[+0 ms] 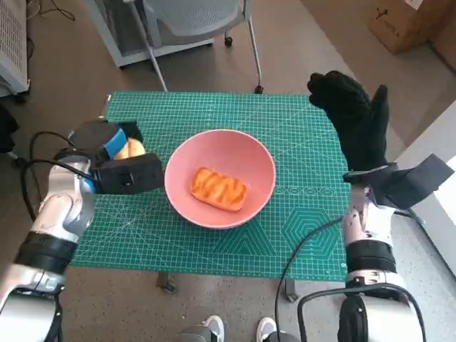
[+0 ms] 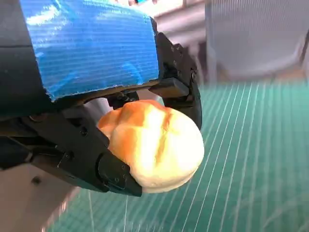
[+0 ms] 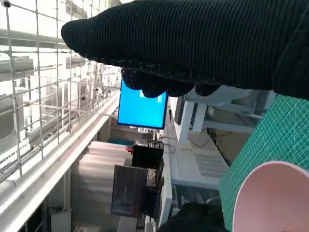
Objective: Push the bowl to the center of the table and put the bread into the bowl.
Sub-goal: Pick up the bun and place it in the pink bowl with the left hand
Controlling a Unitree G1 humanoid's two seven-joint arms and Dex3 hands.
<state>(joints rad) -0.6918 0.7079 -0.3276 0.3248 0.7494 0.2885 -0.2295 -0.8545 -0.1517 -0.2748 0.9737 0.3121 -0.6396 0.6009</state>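
Fingers (image 2: 116, 176) of the blue-taped left hand (image 1: 114, 153) are pinching a golden round bread roll (image 2: 154, 145) beside the pink plastic bowl (image 1: 221, 178), mid-counter and already holding one loaf. Next: carrying it over the rim. Gloved right hand (image 1: 353, 117) is hovering, fingers spread, empty.

- The round pink plastic bowl (image 1: 220, 178) sits mid-desk, its raised rim a wall on every side; a golden bread loaf (image 1: 219, 189) already fills part of its floor.
- At 9 o'clock of the bowl, the left hand (image 1: 117, 160) with its round bread bun (image 2: 154, 145) crowds the rim.
- Bare green cutting-mat desk (image 1: 214, 114) lies open from 11 to 1 o'clock.
- The gloved right hand (image 1: 353, 117) stands over the desk's 2 o'clock edge.
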